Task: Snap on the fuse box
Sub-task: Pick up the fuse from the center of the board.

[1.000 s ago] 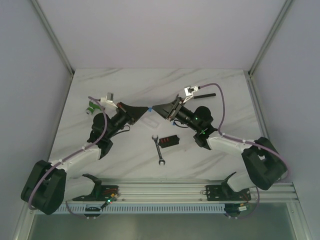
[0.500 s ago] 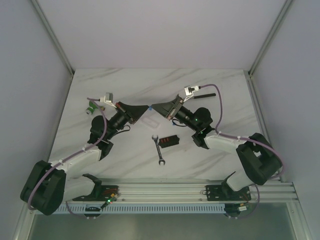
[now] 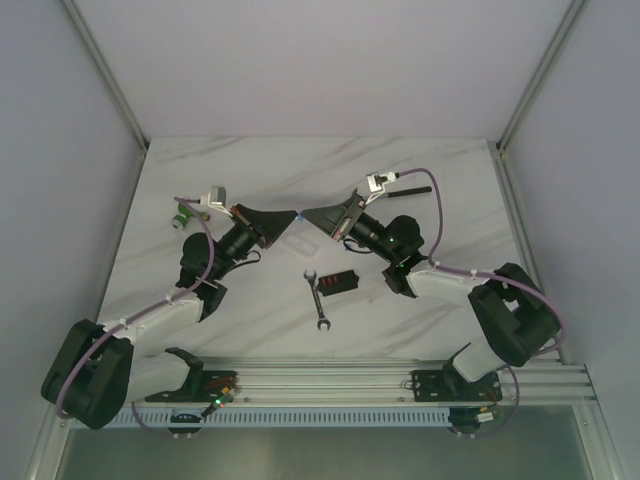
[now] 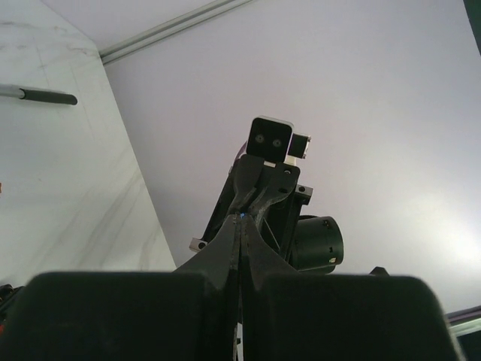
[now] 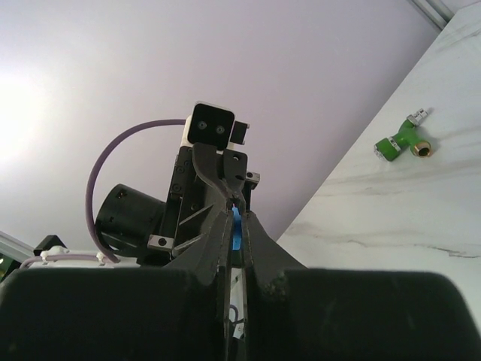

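fuse box: small black rectangular plastic fuse box (image 3: 340, 281) with red fuses showing, flat on white marbled table (image 3: 440, 160), just beside head end of steel wrench (image 3: 318, 300), right-arm side
cover: clear rectangular plastic cover (image 3: 297, 243), off the box, just past wrench's far end, below the meeting fingertips
top view only: cover and wrench; edge of box also in left wrist view
left wrist view: own tips aimed head-on at the other arm's tool; black rod (image 4: 45, 96) on table, far side, well apart from wrench
right wrist view: green-and-white connector (image 5: 402, 141) on table, well apart from wrench, left-arm side
left gripper (image 3: 296, 218): beyond wrench, tip to tip with right gripper (image 3: 306, 214); fingers pressed together; blue speck at tips, can't tell if pinched
right gripper: jaws nearly together, clamped on small blue plastic piece (image 5: 235, 229); clear only in right wrist view, a mere dot from above
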`<state>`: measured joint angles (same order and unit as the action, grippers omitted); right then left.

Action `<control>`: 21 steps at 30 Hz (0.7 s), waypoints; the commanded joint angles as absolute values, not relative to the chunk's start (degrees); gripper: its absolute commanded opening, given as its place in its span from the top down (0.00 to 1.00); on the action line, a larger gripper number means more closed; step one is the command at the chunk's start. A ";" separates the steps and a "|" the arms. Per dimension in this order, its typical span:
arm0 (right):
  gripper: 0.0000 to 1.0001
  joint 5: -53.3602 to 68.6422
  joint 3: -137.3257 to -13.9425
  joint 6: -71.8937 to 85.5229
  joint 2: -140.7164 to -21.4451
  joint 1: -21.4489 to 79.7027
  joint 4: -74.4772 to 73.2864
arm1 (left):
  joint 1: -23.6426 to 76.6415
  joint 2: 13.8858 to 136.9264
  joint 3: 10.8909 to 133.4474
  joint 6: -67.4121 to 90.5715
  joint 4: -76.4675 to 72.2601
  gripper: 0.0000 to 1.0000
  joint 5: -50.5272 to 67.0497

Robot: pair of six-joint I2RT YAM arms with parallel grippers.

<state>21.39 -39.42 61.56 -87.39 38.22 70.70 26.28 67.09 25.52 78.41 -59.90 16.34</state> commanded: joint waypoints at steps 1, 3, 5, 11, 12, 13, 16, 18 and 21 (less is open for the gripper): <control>0.96 22.58 -40.69 61.04 -87.80 38.32 73.99 | 26.81 67.66 25.10 79.82 -63.37 1.00 15.75; 1.00 23.02 -40.96 60.56 -87.65 38.29 73.42 | 26.83 67.68 24.92 79.52 -62.61 1.00 15.51; 1.00 24.47 -42.14 59.11 -87.35 38.22 70.01 | 26.85 67.60 24.50 78.82 -61.39 0.98 15.19; 1.00 24.11 -43.35 49.56 -82.65 38.23 53.89 | 26.81 65.47 24.34 72.01 -51.68 0.83 13.41; 1.00 23.14 -43.60 47.24 -81.42 38.23 49.25 | 26.80 65.02 24.47 70.59 -49.61 0.81 13.21; 1.00 22.09 -43.75 44.80 -80.12 38.25 44.93 | 26.81 64.57 24.58 68.86 -47.53 0.78 13.11; 1.00 17.28 -44.27 38.90 -76.18 38.32 32.55 | 26.80 63.84 24.96 64.17 -40.98 0.70 12.93; 1.00 14.20 -45.61 35.52 -74.23 38.36 23.62 | 26.81 64.13 25.45 61.06 -37.13 0.67 13.51; 1.00 9.84 -48.40 30.38 -72.63 38.88 10.56 | 26.83 65.67 26.65 57.70 -32.89 0.62 15.59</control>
